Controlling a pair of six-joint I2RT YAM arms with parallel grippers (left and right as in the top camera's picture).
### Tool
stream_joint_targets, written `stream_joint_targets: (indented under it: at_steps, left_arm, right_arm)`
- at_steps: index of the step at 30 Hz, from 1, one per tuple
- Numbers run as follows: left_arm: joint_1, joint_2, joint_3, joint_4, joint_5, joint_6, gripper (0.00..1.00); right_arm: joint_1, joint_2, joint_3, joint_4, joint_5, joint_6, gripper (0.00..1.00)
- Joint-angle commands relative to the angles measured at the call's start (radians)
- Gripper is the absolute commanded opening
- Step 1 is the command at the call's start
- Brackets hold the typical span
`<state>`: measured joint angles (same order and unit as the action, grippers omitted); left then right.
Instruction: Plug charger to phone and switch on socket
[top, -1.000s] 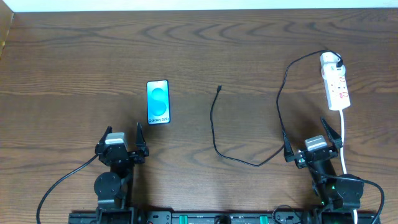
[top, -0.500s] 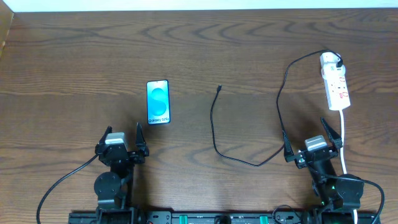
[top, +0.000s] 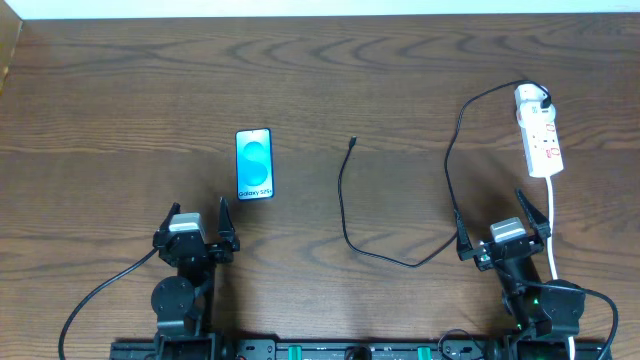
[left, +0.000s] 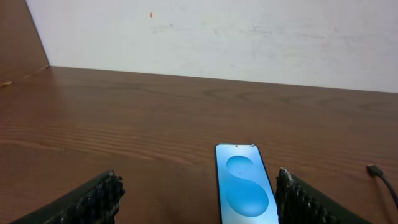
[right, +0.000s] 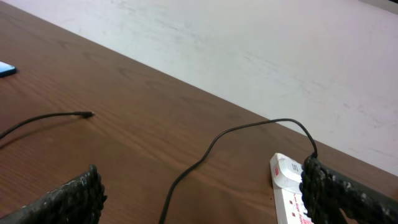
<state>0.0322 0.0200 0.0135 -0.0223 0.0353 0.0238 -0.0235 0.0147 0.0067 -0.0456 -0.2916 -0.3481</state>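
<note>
The phone (top: 254, 164) lies flat left of centre, its blue screen lit; the left wrist view has the phone (left: 245, 186) just ahead. The charger cable (top: 345, 205) curls over the middle, its connector tip (top: 353, 141) lying free, tip (right: 87, 114) bare on the wood. Its black plug (top: 543, 99) sits in the far end of the white socket strip (top: 538, 142) at the right, socket (right: 287, 191) close ahead in the right wrist view. My left gripper (top: 197, 222) rests open in front of the phone, holding nothing. My right gripper (top: 502, 222) is open and empty, near the socket.
The white cord (top: 553, 225) of the socket runs down past my right gripper to the table's front edge. A pale wall (left: 217, 37) borders the far side of the brown wooden table (top: 120, 110).
</note>
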Motion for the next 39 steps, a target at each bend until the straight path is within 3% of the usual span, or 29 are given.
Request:
stream_joint_targets:
  at_steps: [1, 39]
  left_arm:
    - [0.003, 0.004, -0.01, -0.048, -0.021, 0.009, 0.8]
    - [0.003, 0.005, -0.007, -0.045, 0.028, -0.066, 0.81]
  right_arm:
    - [0.007, -0.003, -0.001, -0.005, -0.002, 0.007, 0.99]
    - [0.007, -0.003, -0.001, -0.005, -0.002, 0.007, 0.99]
